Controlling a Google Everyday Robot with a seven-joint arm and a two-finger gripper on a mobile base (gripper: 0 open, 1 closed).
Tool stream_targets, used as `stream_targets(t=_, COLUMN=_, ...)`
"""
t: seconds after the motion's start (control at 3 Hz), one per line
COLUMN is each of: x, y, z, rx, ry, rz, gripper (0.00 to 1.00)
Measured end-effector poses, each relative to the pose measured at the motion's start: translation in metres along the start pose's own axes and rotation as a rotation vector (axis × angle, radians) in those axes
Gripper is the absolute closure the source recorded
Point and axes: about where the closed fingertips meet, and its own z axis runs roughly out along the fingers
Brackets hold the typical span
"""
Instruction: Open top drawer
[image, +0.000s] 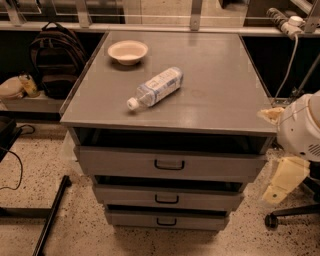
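The top drawer (125, 161) is the widest grey front of the cabinet, right under the tabletop (220, 75), with a dark gap above it. Its small black loop handle (169, 165) sits at the front's centre. Two narrower grey drawers (130, 196) lie below it, each with its own handle. My gripper (283, 182) hangs at the right edge of the view, cream-coloured below the white rounded arm (300, 127). It is beside the cabinet's right front corner, well to the right of the handle and apart from it.
A beige bowl (128, 51) and a plastic bottle (155, 87) lying on its side rest on the tabletop. A black backpack (57, 57) stands at the left. A chair base (274, 220) is at the lower right, a black bar (50, 220) on the floor at the left.
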Motion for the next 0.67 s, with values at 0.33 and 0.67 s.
stream_targets(t=0.33, x=0.008, y=0.007, z=0.012, rx=0.007, ry=0.001, rz=-0.011, gripper=0.0)
stream_targets(t=0.67, x=0.014, y=0.014, z=0.024, rx=0.017, ry=-0.001, rz=-0.019, gripper=0.0)
